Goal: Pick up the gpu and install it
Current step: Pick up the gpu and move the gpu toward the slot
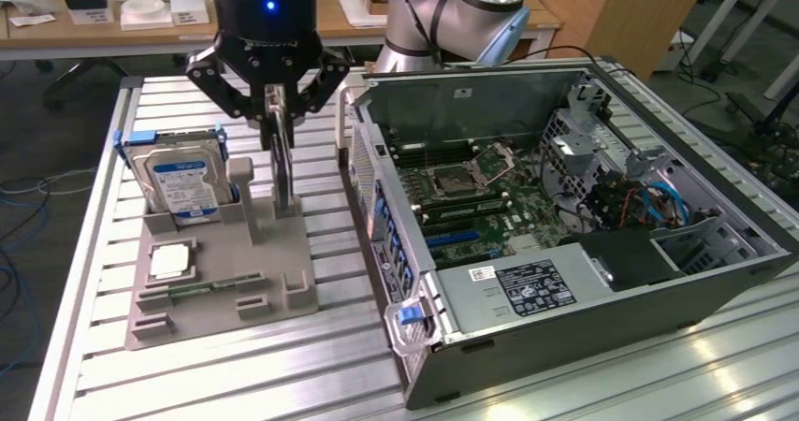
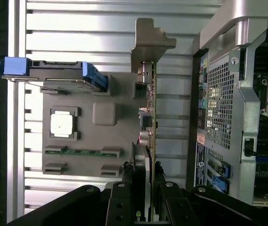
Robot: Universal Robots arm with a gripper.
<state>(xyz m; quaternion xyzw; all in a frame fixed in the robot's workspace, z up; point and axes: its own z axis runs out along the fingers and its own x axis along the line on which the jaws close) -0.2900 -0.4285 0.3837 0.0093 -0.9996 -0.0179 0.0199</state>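
Judging the gpu point(image 1: 286, 173) light, stiff and fragile, we are taking it by its upper edge, away from the connector. The gripper point(image 1: 277, 112) is clamping its jaws on the 2 faces while the gpu is standing on edge in the gray holder point(image 1: 212, 299) beside the computer case point(image 1: 699, 281).

The gripper point(image 1: 279, 112) is black, with a small blue light on its body. The gpu point(image 2: 151, 101) is a dark card with a silver bracket point(image 2: 149, 42). The hard drive point(image 1: 182, 182) is silver, with a blue-and-white label and a blue frame. The holder point(image 1: 268, 262) is plain grey and the memory stick point(image 2: 82, 151) green. The table point(image 1: 250, 365) is silver, ribbed in slats. The case point(image 1: 600, 332) is dark grey, with blue cables point(image 1: 661, 204) and a blue latch point(image 1: 410, 314).
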